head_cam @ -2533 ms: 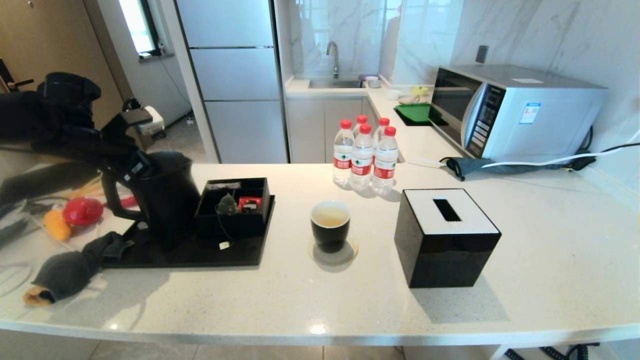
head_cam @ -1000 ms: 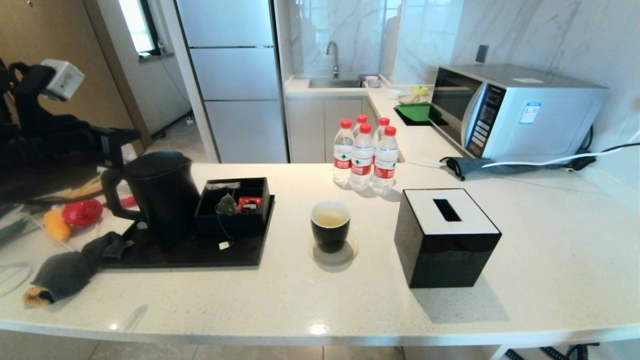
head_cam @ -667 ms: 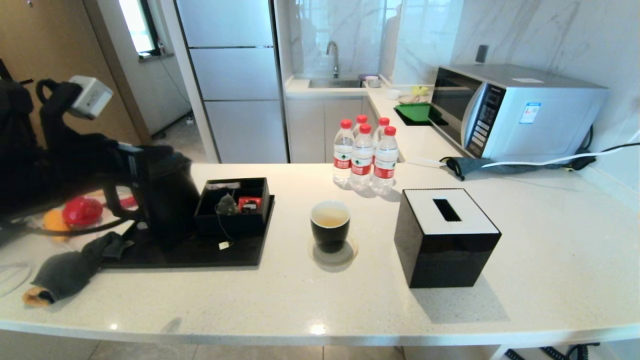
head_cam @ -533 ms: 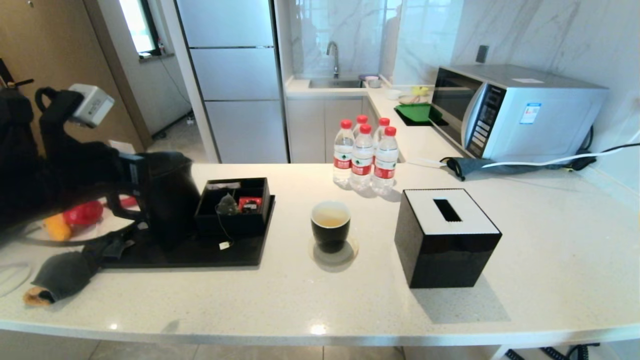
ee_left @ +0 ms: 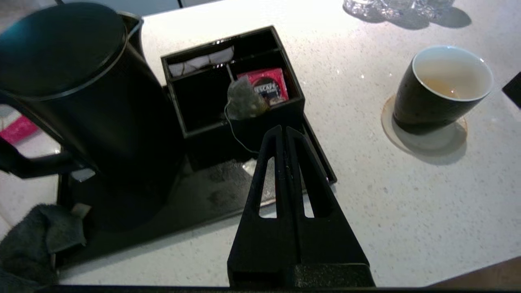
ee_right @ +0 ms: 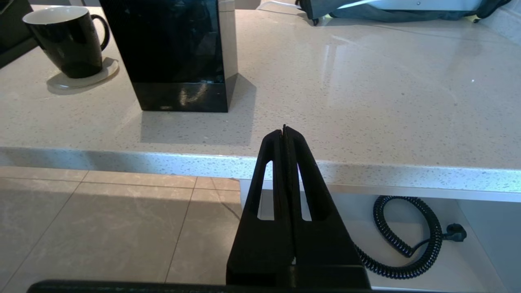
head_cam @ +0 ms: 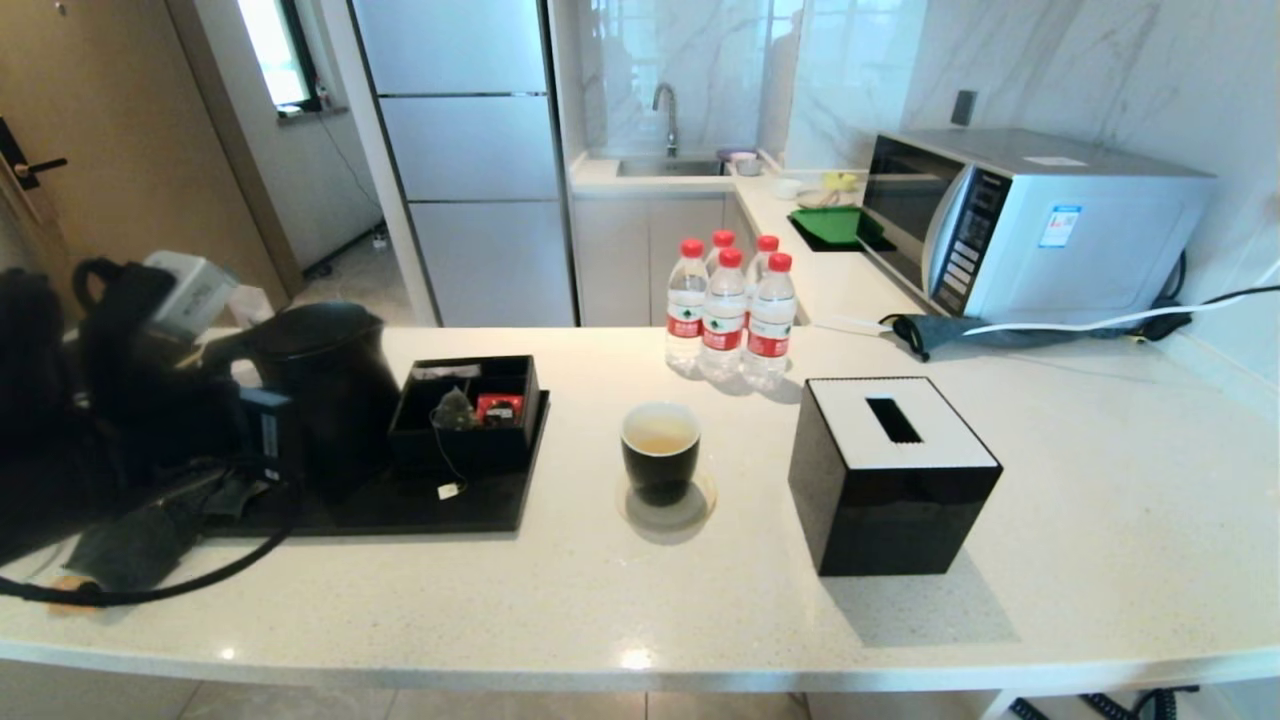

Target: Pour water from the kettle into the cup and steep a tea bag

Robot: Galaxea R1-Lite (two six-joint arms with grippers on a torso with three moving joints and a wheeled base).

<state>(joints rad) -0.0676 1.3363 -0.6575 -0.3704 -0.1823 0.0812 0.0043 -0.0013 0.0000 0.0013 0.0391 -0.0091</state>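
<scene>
The matte black kettle (head_cam: 325, 395) (ee_left: 77, 93) stands on a black tray (head_cam: 420, 515) at the counter's left. My left gripper (head_cam: 268, 440) (ee_left: 283, 128) is shut and empty. It hangs beside the kettle's handle side, above the tray's front. The grey-green tea bag (head_cam: 455, 410) (ee_left: 243, 101) leans in a black organiser box (head_cam: 470, 445). Its string runs down to a white tag (head_cam: 448, 491). The black cup (head_cam: 660, 450) (ee_left: 443, 89) (ee_right: 67, 38) holds pale liquid and sits on a coaster. My right gripper (ee_right: 283, 128) is shut, just in front of the counter's front edge, out of the head view.
A black tissue box (head_cam: 890, 480) stands right of the cup. Several water bottles (head_cam: 725, 310) are behind it, and a microwave (head_cam: 1030, 225) at the back right. A red packet (head_cam: 498, 408) lies in the organiser. A grey cloth (head_cam: 130, 545) lies at the front left.
My left arm drew back to the left and up, then swung back beside the kettle. Kettle, cup and tea bag have not moved.
</scene>
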